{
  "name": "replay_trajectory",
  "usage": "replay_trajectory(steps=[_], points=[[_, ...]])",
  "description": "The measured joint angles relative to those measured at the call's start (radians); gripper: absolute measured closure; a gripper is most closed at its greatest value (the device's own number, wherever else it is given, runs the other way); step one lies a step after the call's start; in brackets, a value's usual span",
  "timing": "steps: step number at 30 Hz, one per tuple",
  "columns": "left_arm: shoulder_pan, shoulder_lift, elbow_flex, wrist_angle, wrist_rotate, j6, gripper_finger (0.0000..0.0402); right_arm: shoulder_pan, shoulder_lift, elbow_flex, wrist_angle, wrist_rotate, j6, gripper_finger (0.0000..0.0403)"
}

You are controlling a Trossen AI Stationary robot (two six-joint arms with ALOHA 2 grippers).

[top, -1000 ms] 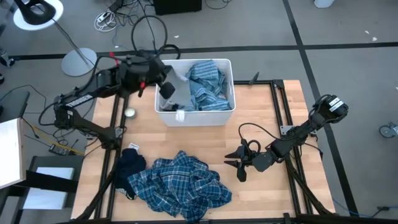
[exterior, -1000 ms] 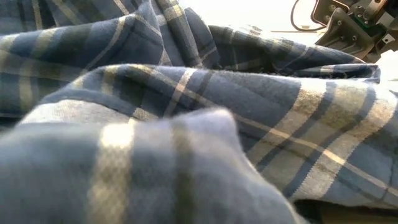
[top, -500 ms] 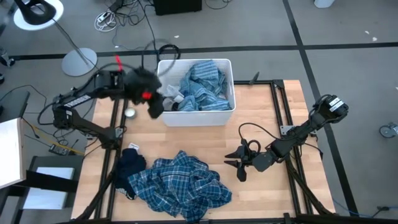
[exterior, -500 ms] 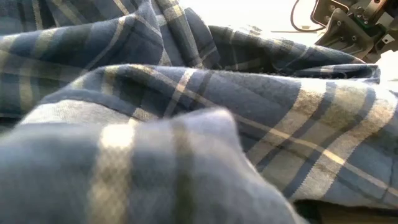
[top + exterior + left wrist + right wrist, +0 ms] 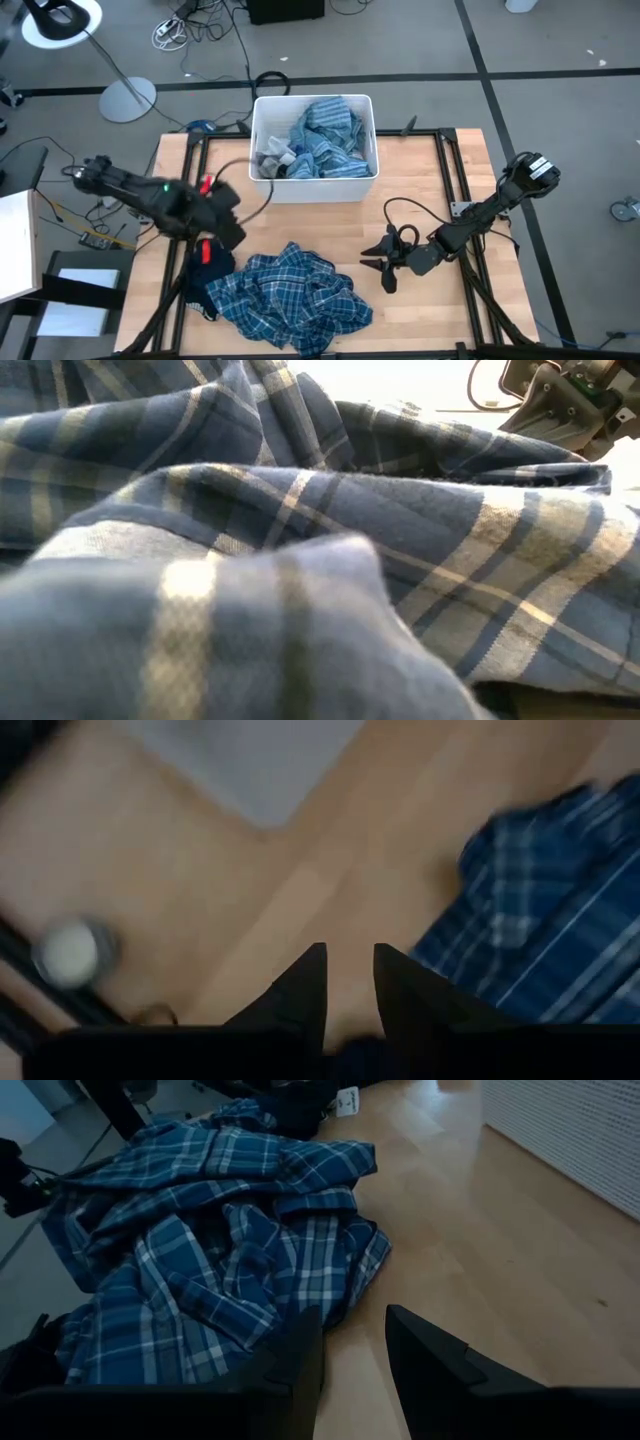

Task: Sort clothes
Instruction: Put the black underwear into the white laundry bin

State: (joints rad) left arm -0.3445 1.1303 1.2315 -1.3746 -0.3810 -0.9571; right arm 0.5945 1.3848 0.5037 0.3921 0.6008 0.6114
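Striped garments plus grey piece already in bin. Plaid shirt and navy garment left on counter. Left tool above navy, slightly parted, empty, though blurred. Right tool idle beside shirt, slightly parted, empty.

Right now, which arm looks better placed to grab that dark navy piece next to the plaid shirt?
Probably the left. Its fingers hang empty over the wood right by the dark navy garment, at the plaid shirt's edge. The right gripper rests across the shirt from it, farther off.
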Motion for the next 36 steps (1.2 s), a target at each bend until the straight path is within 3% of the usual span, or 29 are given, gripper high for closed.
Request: replay_trajectory(steps=[6, 18, 29, 32, 36], points=[[-0.189, -0.034, -0.213, 0.065, 0.007, -0.287, 0.0311, 0.000, 0.000, 0.000, 0.013, -0.001, -0.001, 0.0288], [-0.398, -0.032, -0.524, 0.293, 0.088, -0.592, 0.0312, 0.000, 0.000, 0.000, 0.019, -0.001, -0.001, 0.0288], [-0.424, -0.032, -0.703, 0.461, 0.285, -0.677, 0.0327, 0.000, 0.000, 0.000, 0.022, -0.001, -0.002, 0.0288], [-0.424, -0.032, -0.706, 0.521, 0.286, -0.662, 0.0381, 0.000, 0.000, 0.000, 0.022, -0.001, -0.001, 0.0288], [-0.424, -0.032, -0.626, 0.517, 0.221, -0.597, 0.0397, 0.000, 0.000, 0.000, 0.022, -0.001, -0.001, 0.0288]])
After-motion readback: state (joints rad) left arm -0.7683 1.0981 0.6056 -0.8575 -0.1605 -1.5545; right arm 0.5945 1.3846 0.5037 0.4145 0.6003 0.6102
